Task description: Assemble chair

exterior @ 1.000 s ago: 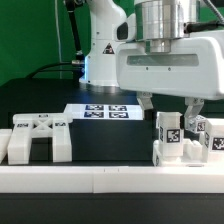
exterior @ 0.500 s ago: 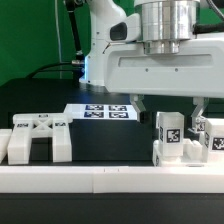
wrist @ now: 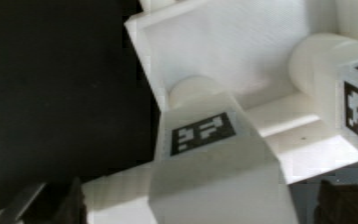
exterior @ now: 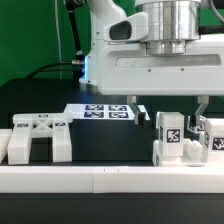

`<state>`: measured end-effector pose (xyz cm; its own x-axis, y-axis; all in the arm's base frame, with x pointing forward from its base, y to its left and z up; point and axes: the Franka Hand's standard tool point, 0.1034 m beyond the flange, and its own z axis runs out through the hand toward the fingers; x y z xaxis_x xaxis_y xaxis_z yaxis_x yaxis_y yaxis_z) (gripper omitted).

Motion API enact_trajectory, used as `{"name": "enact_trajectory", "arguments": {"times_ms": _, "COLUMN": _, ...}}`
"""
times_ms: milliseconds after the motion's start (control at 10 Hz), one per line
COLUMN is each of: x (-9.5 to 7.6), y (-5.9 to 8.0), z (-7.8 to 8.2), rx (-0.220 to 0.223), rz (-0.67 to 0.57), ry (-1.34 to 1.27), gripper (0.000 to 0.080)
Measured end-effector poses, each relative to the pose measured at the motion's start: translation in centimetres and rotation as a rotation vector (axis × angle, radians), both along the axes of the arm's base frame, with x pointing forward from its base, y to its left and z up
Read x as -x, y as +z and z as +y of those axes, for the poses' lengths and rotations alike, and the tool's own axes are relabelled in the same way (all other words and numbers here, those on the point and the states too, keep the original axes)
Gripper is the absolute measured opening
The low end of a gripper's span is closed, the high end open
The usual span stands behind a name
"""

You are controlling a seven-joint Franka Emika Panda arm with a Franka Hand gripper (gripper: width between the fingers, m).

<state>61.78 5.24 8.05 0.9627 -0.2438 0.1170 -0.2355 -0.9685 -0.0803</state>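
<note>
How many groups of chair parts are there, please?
2 groups of parts: one at the exterior view's left, one at its right below the gripper; some may be hidden.

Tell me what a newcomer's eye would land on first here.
The big white gripper dominates the exterior view's upper right, open, its fingers spread wide over a tagged white chair block. At that view's left stands a bridge-shaped chair part, and the marker board lies flat farther back, near the middle of the dark table.
</note>
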Motion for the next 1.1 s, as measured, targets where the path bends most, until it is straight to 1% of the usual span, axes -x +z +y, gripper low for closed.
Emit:
{"name": "enact_trajectory", "arguments": {"times_ms": 200, "x": -0.01, "y": 0.0, "z": -0.12, "rx": 0.02, "rz": -0.004, "ry": 0.101, "gripper": 0.0649}}
{"name": "enact_trajectory", "arguments": {"times_ms": 300, "x": 0.0, "y": 0.0, "z": -0.12, "rx": 0.019, "rz": -0.003, "ry": 0.089, "gripper": 0.0519}}
{"name": "enact_trajectory", "arguments": {"times_ms": 400, "x": 0.0, "y": 0.0, "z": -0.12, "rx": 0.018, "rz": -0.003, "ry": 0.089, "gripper": 0.0519}}
{"name": "enact_trajectory", "arguments": {"times_ms": 500, "x": 0.0, "y": 0.0, "z": -0.12, "rx": 0.019, "rz": -0.003, "ry": 0.089, "gripper": 0.0378}}
{"name": "enact_trajectory", "arguments": {"times_ms": 600, "x": -0.01, "y": 0.0, "z": -0.12, "rx": 0.018, "rz": -0.003, "ry": 0.084, "gripper": 0.0289}}
{"name": "enact_trajectory", "arguments": {"times_ms": 900, "x": 0.0, "y": -0.01, "z": -0.12, "rx": 0.013, "rz": -0.001, "ry": 0.05, "gripper": 0.0289}}
{"name": "enact_trajectory", "arguments": {"times_ms": 1100, "x": 0.0, "y": -0.01, "z": -0.1, "rx": -0.009, "rz": 0.006, "ry": -0.109, "gripper": 0.0289}}
